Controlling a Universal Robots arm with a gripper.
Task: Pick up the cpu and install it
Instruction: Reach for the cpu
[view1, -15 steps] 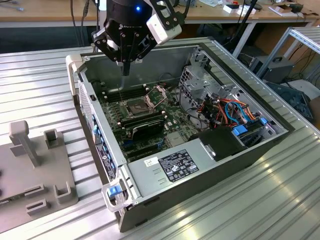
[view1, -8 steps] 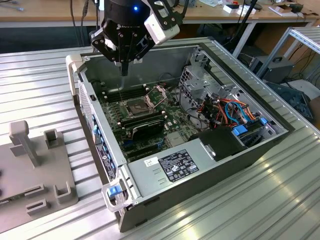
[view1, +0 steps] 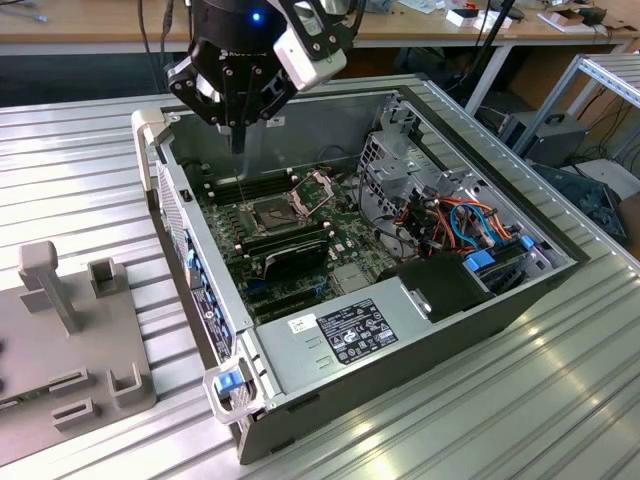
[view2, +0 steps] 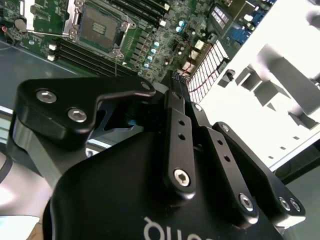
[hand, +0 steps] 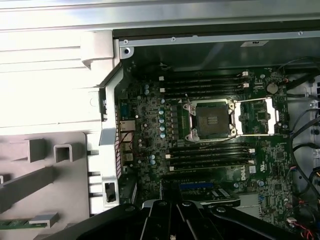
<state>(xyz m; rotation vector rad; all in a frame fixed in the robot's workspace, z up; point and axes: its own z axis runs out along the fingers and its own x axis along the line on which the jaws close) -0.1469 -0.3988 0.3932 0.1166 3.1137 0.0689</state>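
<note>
- Cpu not to be picked out anywhere: neither at the fingertips nor in the socket (hand: 212, 120), bare and dark in the first wrist view.
- Socket below the gripper (view1: 237, 140) and slightly off to one side, well clear of the tip, with open air between.
- Hinged frame (hand: 255, 116) flipped back just beside the socket; by that, seat ready and chip not yet installed.
- No long axis to reckon with: square chip, square seat. Single arm, so no nearer hand to choose.
- Fingers (view2: 176, 107) drawn together into one narrow tip, nothing visible between them; no telling of any thin thing pinched there.
- Pose: pointing straight down, wrist upright, hanging over the open computer case (view1: 320, 120), above the motherboard (hand: 145, 125), touching nothing.
</note>
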